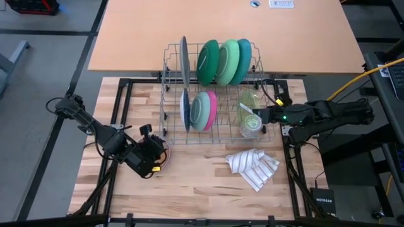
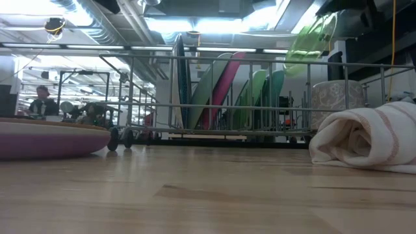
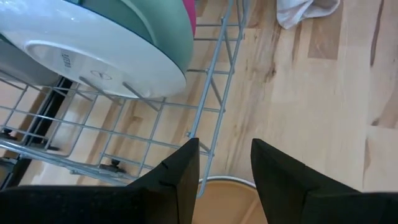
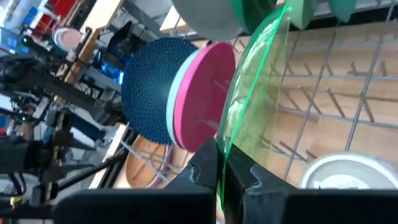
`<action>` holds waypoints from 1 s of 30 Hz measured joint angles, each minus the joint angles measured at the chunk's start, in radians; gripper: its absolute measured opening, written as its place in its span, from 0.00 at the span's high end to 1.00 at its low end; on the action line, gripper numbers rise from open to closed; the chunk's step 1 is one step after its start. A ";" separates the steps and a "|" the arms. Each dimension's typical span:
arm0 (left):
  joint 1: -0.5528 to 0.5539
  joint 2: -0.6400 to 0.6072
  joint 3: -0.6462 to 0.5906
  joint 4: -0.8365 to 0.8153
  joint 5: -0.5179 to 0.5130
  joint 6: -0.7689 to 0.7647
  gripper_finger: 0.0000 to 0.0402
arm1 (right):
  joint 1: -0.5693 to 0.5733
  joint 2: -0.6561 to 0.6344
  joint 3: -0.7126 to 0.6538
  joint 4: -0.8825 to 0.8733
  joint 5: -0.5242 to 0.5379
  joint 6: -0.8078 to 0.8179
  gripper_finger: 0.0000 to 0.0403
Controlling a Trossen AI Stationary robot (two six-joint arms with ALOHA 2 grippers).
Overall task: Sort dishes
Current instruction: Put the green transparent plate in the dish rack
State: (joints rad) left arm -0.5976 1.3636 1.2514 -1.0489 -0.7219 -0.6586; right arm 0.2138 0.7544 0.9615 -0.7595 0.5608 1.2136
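dishes, round smooth plastic, upright in wire rack.

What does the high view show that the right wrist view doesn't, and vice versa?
High view only: the striped cloth and three green and teal plates standing in the rack's back row.

Right wrist view only: the right gripper shut on the rim of a clear green plate, seen close up.

Both: the wire rack, the brown plate on the table, the pink plate and the clear green plate.
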 joint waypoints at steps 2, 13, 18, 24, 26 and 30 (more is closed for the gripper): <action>0.000 0.000 0.000 0.000 0.000 -0.005 0.67 | 0.000 0.001 -0.005 0.006 0.017 0.000 1.00; 0.001 0.000 0.000 0.016 0.000 -0.005 0.67 | 0.000 0.002 -0.089 0.024 0.078 0.011 1.00; 0.001 0.000 0.000 0.018 0.000 -0.004 0.67 | 0.000 0.003 -0.144 0.106 0.110 0.010 1.00; 0.001 0.000 0.000 0.021 0.000 -0.004 0.67 | 0.000 0.002 -0.183 0.116 0.123 0.011 1.00; 0.001 0.000 0.000 0.021 0.000 -0.004 0.67 | 0.000 0.002 -0.202 0.125 0.136 0.011 1.00; 0.001 0.000 0.000 0.021 0.000 -0.004 0.67 | -0.001 0.002 -0.231 0.135 0.146 0.012 1.00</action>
State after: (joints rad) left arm -0.5968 1.3640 1.2514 -1.0279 -0.7219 -0.6627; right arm 0.2127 0.7567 0.7306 -0.6242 0.7072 1.2259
